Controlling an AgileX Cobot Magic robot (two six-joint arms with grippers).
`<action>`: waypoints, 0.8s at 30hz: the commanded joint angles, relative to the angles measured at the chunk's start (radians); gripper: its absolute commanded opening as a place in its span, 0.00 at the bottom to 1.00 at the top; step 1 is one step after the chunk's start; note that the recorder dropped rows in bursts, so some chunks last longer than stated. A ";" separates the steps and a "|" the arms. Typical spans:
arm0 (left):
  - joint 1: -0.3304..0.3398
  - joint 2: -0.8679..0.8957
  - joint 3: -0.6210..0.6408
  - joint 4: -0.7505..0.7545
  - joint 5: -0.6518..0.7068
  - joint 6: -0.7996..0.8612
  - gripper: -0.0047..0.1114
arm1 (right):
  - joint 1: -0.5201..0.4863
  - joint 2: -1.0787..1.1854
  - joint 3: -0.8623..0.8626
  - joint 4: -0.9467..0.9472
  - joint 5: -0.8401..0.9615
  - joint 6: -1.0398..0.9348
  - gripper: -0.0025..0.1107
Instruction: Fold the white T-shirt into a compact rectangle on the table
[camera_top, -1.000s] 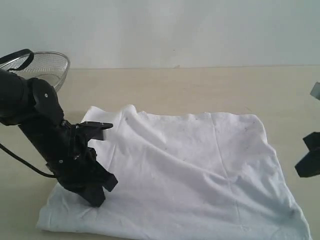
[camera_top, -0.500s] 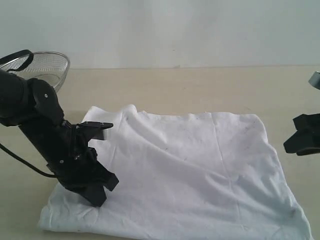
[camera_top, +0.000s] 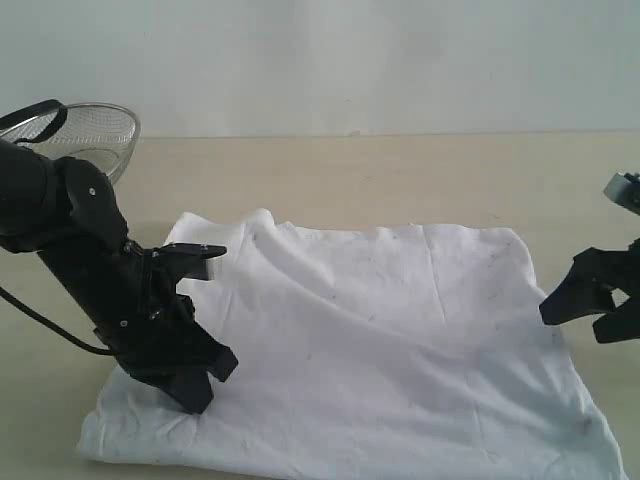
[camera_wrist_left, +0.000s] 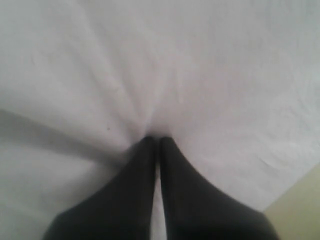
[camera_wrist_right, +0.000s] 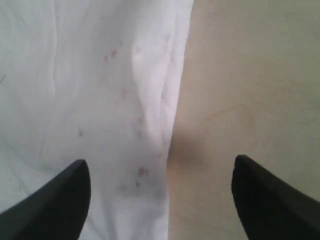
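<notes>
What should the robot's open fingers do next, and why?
Probably lower the right fingers and close on the edge of the shirt. They stand open astride it, one over cloth, one over table; the left fingers pinch the other side.

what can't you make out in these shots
Left hand: the left wrist view is blurred, so whether its shut tips pinch the white T-shirt or only press it is unclear.
T-shirt's near edge: cut off by the exterior view's bottom edge.
Wire basket: partly behind the left arm.
</notes>
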 joint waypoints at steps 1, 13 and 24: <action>-0.008 0.027 0.012 -0.002 -0.052 0.007 0.08 | -0.001 0.052 -0.003 0.035 0.010 -0.009 0.64; -0.008 0.027 0.012 -0.002 -0.048 0.007 0.08 | 0.285 0.194 -0.005 0.070 -0.155 -0.032 0.61; -0.008 0.027 0.012 -0.025 -0.053 0.007 0.08 | 0.312 0.208 -0.009 0.013 -0.300 0.051 0.02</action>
